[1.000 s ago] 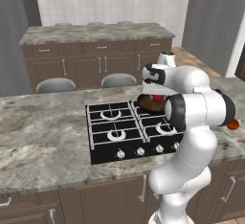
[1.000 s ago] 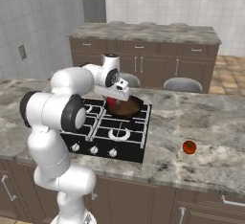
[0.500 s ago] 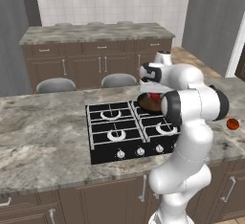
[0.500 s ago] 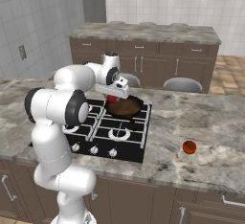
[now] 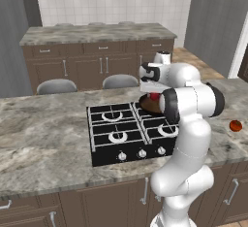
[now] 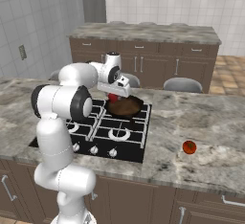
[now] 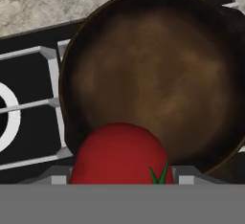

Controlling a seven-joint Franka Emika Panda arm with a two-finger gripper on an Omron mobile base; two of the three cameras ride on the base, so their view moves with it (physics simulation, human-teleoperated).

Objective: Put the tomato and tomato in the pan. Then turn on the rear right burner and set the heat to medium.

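Simulated kitchen island with a black four-burner gas cooktop (image 5: 131, 131) set into a mottled grey stone counter (image 5: 43, 138). The white arm reaches over the rear right burner, where the pan (image 6: 124, 107), a shallow round frying pan with a dark brown interior and black rim, sits on the grate. The gripper (image 6: 114, 93) hangs just above the near-left edge of the pan, and a red tomato (image 5: 154, 96) sits between its fingers, above the pan's rim. In the hand view the same tomato (image 7: 119, 155) fills the lower centre, its green calyx visible at the lower right, with the pan (image 7: 158, 74) lying directly beyond it and its interior bare; the fingers flank the tomato on both sides, so the gripper is pinching it. The second tomato (image 6: 189, 147), orange-red, rests on the counter to the right of the cooktop, well apart from the pan; it appears also at the right of the left base view (image 5: 235, 125). A row of control knobs (image 5: 142, 153) lines the front edge of the cooktop. At least three grey stools (image 5: 57, 86) stand behind the island, before a back run of dark brown cabinets (image 6: 143, 62) under a tiled wall.
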